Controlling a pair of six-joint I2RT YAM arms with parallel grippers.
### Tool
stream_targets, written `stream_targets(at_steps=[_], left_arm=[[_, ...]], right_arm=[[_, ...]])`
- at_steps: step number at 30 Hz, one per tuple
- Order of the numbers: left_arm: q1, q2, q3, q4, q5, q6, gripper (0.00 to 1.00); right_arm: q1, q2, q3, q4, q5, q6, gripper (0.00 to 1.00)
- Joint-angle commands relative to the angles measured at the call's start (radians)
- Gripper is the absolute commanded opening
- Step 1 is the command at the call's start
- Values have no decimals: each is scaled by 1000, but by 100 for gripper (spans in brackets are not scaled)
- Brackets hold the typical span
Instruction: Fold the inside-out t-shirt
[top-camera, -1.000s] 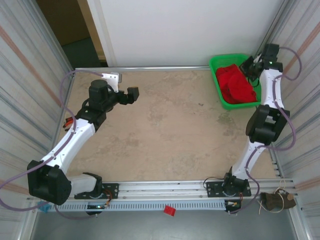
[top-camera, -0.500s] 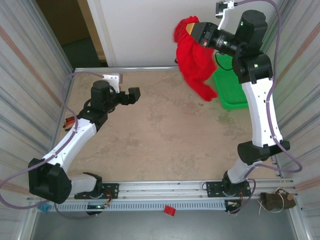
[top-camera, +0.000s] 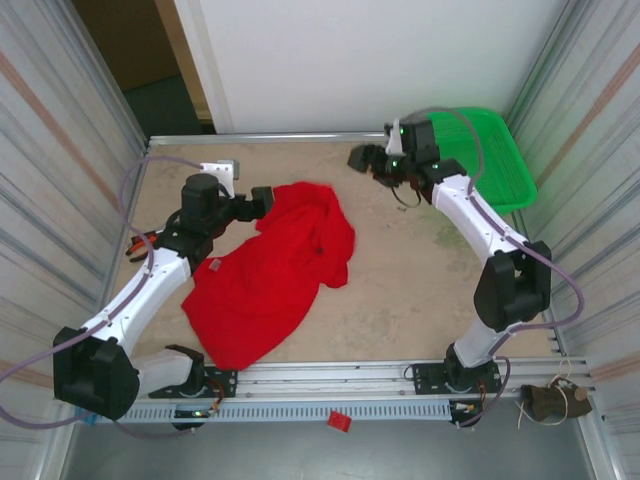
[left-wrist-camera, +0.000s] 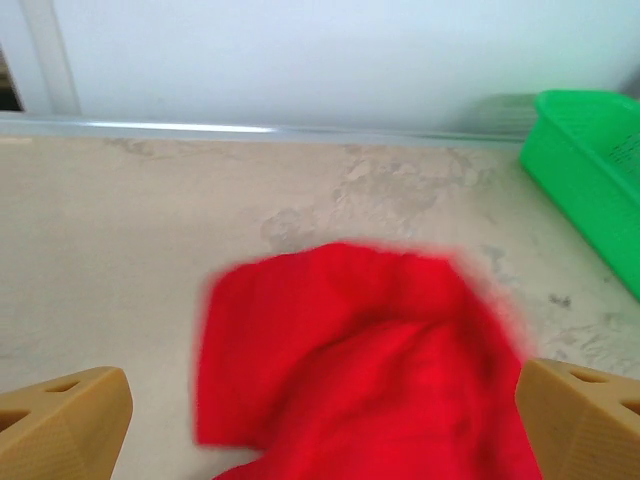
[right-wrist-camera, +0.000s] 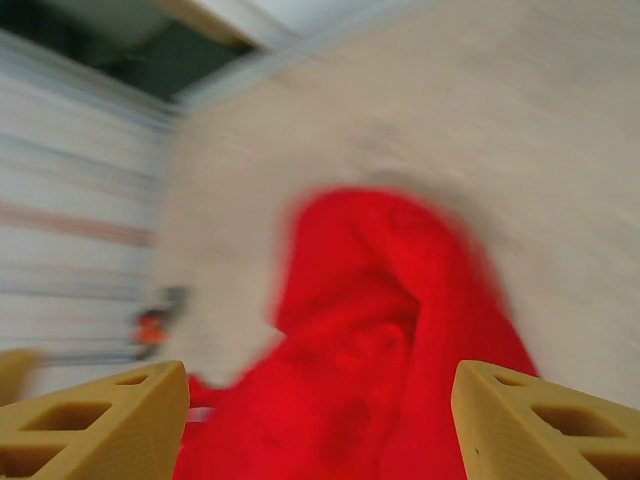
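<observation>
Just let go of the bright red soft cloth short-sleeved t-shirt (top-camera: 265, 285): was bunched in the green plastic mesh basket (top-camera: 505, 165) at upper right a second ago, dangled from the right gripper (top-camera: 362, 160) half a second ago, now lies crumpled left of centre on the beige table (top-camera: 420, 280). Right fingers (right-wrist-camera: 100, 420) spread wide with nothing between, hanging at upper centre, clear of the cloth. Left gripper (top-camera: 262, 197) unmoved at upper left, fingers (left-wrist-camera: 60, 420) fully apart, right at the heap's top edge, not pinching it. Can't see lettering from above, just a small pale label. Looks like fetch done, basket emptied; still to spread flat, then fold
</observation>
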Motion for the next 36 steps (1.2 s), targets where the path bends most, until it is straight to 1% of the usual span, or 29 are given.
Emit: stream_targets(at_steps=[1,3,4,5,7,8,10,11,12,13,15,18,19,20,21,22,23,26,28,29,31,33,34,35,36], left_arm=[[-3,-18,8,-106,-82,21,99],[-1,-17,10,-181,-134,-15,99],[2,-14,15,-241,-177,-53,99],[6,-10,18,-303,-224,-96,99],[32,-5,3,-395,-284,-196,99],[63,-4,-22,-414,-270,-249,99],[135,-1,-73,-422,-203,-336,99],[170,-1,-96,-425,-174,-370,99],[195,-4,-113,-423,-157,-386,99],[215,-8,-132,-420,-145,-396,99],[233,-21,-150,-417,-140,-393,99],[234,-33,-156,-412,-146,-376,99],[234,-32,-152,-410,-145,-371,99],[234,-28,-144,-409,-144,-367,99],[234,-24,-136,-411,-143,-362,99],[233,-17,-124,-415,-140,-355,99],[234,-8,-113,-418,-138,-350,99],[233,17,-80,-424,-134,-330,99],[234,35,-68,-423,-127,-321,99],[233,44,-64,-417,-122,-319,99],[233,66,-62,-400,-105,-316,99],[230,99,-58,-373,-75,-308,99],[228,123,-49,-364,-54,-306,99],[222,150,-33,-351,-27,-301,99],[214,181,-20,-336,3,-288,99]], right_arm=[[5,-66,-98,-8,186,-94,69],[32,-48,-89,-33,187,-155,68],[50,-15,-51,-68,183,-198,69],[69,35,5,-115,165,-244,69],[108,161,157,-226,148,-320,70],[128,234,238,-271,145,-354,71],[158,372,391,-350,170,-385,71],[171,444,489,-420,184,-391,71],[183,487,545,-465,195,-389,70],[202,512,564,-484,200,-382,70],[243,525,530,-480,239,-358,72],[296,541,406,-434,257,-310,73],[304,543,355,-418,277,-290,67],[302,534,295,-396,293,-270,46],[293,513,231,-372,308,-248,22],[273,471,142,-326,316,-220,0],[251,417,46,-278,315,-195,0],[152,251,-195,-199,301,-135,0],[93,141,-316,-170,286,-107,0],[65,62,-388,-165,279,-95,0],[43,-49,-466,-174,264,-81,1],[42,-129,-481,-201,242,-72,39],[44,-159,-464,-217,238,-78,52],[42,-178,-433,-230,246,-88,58],[37,-184,-397,-239,253,-104,60]])
